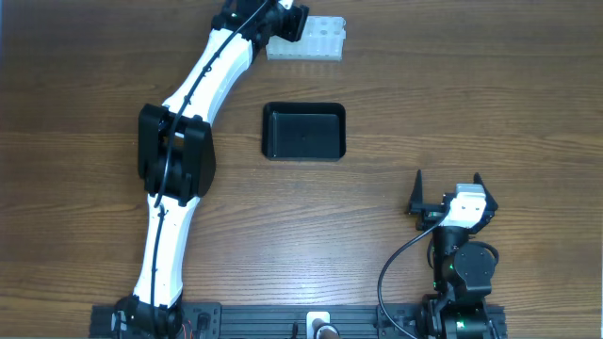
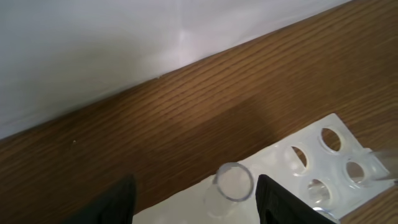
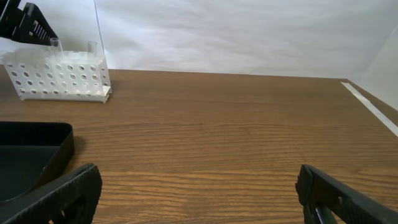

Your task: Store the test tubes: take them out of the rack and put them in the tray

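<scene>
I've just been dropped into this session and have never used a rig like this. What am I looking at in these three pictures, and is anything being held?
Two robot arms stand at a wooden table. The top view looks straight down. The other two pictures come from a camera on each arm's wrist. The left arm is stretched out to the white test tube rack at the far edge. There the left gripper has its fingers open on either side of a test tube that stands in the rack, without gripping it. The black tray sits mid-table. The right gripper rests open near its base and holds nothing.
</scene>
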Robot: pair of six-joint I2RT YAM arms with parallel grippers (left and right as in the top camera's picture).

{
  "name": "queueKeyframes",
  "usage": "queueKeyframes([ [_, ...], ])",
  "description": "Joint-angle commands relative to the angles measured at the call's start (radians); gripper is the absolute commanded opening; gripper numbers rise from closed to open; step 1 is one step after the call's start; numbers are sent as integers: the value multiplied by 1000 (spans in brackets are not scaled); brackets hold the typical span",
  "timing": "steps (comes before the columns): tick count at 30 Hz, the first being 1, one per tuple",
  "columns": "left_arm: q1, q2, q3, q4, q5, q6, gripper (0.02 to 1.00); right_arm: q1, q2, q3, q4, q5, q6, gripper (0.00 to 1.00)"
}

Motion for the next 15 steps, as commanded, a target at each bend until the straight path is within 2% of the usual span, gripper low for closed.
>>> queueKeyframes([
  [1,0,8,11,5,38,0,610,-4,-3,-6,-4,-4,-5,991],
  [3,0,8,11,5,38,0,597,-4,-3,-6,-4,-4,-5,991],
  [4,0,8,11,5,38,0,553,-4,-3,-6,-4,-4,-5,993],
  [15,0,8,11,6,65,0,524,-4,-3,-6,-4,-4,-5,993],
])
